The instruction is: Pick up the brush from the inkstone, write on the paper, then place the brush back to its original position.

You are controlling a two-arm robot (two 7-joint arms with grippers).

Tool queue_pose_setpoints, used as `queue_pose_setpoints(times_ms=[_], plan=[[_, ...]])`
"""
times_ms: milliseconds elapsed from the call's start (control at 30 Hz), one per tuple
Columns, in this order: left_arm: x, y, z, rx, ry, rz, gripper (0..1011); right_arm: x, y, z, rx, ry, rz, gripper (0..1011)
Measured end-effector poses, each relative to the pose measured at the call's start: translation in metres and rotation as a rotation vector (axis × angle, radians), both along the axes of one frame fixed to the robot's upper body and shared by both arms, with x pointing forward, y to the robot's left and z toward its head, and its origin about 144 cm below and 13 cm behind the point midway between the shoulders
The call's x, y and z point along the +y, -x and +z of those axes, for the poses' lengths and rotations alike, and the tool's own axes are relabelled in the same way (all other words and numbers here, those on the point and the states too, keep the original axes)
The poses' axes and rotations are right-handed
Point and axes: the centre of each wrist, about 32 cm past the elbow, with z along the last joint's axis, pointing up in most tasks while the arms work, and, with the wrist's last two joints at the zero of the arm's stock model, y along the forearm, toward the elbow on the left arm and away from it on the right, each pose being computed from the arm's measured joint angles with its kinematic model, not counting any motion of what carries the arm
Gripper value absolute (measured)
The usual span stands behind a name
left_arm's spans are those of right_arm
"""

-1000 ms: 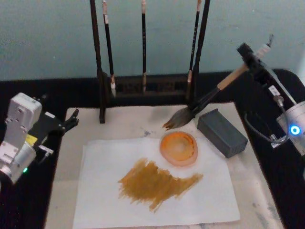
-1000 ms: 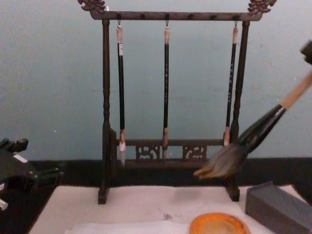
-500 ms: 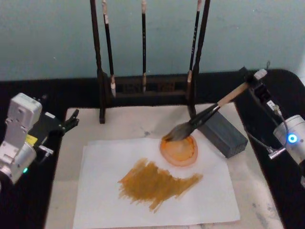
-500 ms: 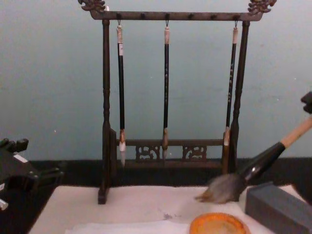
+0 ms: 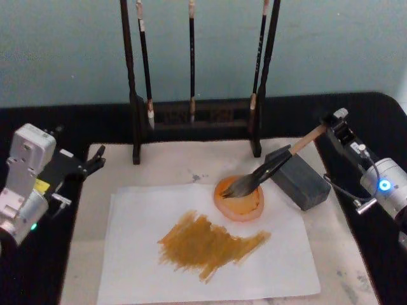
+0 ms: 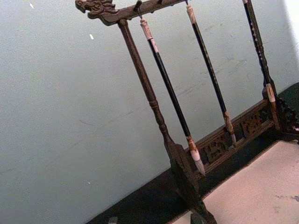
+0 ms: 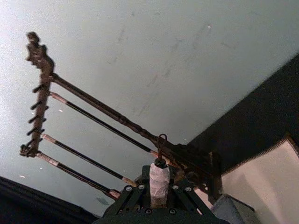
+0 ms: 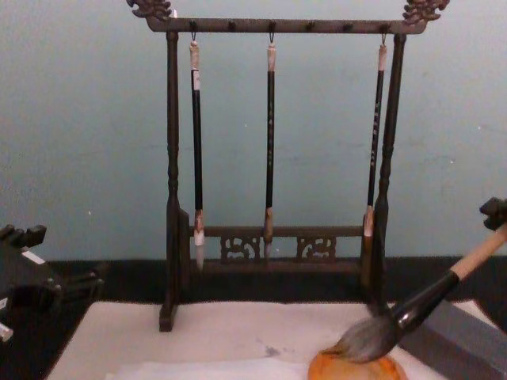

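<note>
Orange-brown dish [image 5: 247, 206] is under the brush [image 5: 278, 160] tuft — right gripper [image 5: 333, 125] jaws are clamping its handle top. Settling the handle onto the grey block [image 5: 303, 182] before releasing looks wise — left gripper [image 5: 95, 161] is idling at left.

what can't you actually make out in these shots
- Head view: whether the brush tuft touches the inkstone or hovers over it; the tuft covers that spot.
- Chest view: the inkstone's front and most of the paper, cut off by the bottom edge.
- Right wrist view: the brush handle below its wrapped top, hidden by the right gripper.
The left gripper is parked at the left.
</note>
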Motion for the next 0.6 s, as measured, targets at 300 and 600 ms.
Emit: queue_pose_setpoints(times_ms=[300, 600], plan=[[0.000, 0.000, 0.000, 0.000, 0.000, 0.000, 1010, -0.002, -0.010, -0.010, 0.046, -0.009, -0.004, 152], [0.000, 0.000, 0.000, 0.000, 0.000, 0.000, 1010, -0.004, -0.020, -0.015, 0.072, -0.002, -0.010, 152]])
